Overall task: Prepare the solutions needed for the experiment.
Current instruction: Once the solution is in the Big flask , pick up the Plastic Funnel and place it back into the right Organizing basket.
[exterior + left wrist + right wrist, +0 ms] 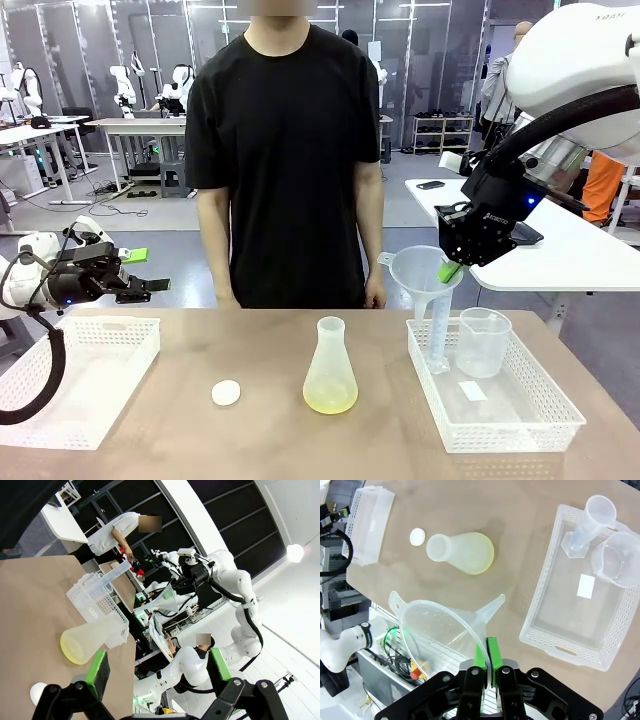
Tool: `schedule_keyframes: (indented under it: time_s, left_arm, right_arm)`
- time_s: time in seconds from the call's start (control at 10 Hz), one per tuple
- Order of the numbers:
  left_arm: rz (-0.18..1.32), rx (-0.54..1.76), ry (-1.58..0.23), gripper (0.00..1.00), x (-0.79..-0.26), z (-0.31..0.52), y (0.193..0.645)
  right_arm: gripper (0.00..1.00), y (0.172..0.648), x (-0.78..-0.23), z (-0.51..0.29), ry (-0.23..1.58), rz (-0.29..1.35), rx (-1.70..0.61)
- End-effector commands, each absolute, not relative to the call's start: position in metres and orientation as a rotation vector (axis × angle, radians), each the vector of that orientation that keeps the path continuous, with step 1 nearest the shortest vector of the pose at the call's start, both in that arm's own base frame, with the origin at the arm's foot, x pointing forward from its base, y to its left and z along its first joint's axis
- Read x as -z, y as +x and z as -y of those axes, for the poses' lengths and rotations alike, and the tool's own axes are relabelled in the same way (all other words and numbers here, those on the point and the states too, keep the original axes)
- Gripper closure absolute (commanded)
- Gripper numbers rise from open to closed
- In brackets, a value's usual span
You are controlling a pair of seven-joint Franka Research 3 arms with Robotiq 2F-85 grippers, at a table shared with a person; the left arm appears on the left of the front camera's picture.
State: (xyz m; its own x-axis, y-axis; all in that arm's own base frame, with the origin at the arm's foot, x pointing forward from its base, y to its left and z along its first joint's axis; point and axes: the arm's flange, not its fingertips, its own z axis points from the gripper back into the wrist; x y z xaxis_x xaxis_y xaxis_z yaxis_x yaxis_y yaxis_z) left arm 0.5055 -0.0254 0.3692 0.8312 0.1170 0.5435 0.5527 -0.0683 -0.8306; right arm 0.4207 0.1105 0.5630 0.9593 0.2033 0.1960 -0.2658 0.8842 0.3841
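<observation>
Fingers (479, 655) of the right gripper (450, 268) are pinched tight on the rim of a clear funnel (420, 268), carrying it in the air above the right basket (500, 437). The left gripper (150, 287) hangs wide open with nothing in it, over the left basket (100, 420).

Now the solution (330, 401): a shallow, see-through, pale yellow-green pool in the bottom of the frosted conical flask (330, 365) at mid-table. It's a small amount, the flask mostly empty, its neck uncapped. A small white disc (226, 393) lies on the table near the flask, on its left. In the right basket a graduated cylinder (440, 335) and a beaker (484, 342) stand upright, and both look empty.

I'd call this late going. One liquid is in the flask, the funnel is on its way back to the right basket, and the pouring looks to be done. A person (285, 150) stands at the far edge, arms at the sides.
</observation>
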Motion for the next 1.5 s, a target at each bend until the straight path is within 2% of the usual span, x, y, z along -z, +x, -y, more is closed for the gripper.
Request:
schedule_keyframes:
  time_s: [0.0, 0.4, 0.7, 1.4]
  left_arm:
    - [0.534, 0.398, -1.599, 0.00, -0.369, 0.026, 0.504]
    - [0.534, 0.398, -1.599, 0.00, -0.369, 0.026, 0.504]
    - [0.534, 0.398, -1.599, 0.00, -0.369, 0.026, 0.504]
    - [0.534, 0.398, -1.599, 0.00, -0.369, 0.026, 0.504]
  right_arm:
    - [0.96, 0.420, -0.554, -0.102, 0.406, 0.127, -0.225]
    - [0.96, 0.393, -0.500, -0.033, 0.412, -0.006, 0.005]
    - [0.96, 0.395, -0.458, 0.006, 0.438, -0.094, 0.196]
    - [0.96, 0.445, -0.423, 0.020, 0.366, -0.134, 0.381]
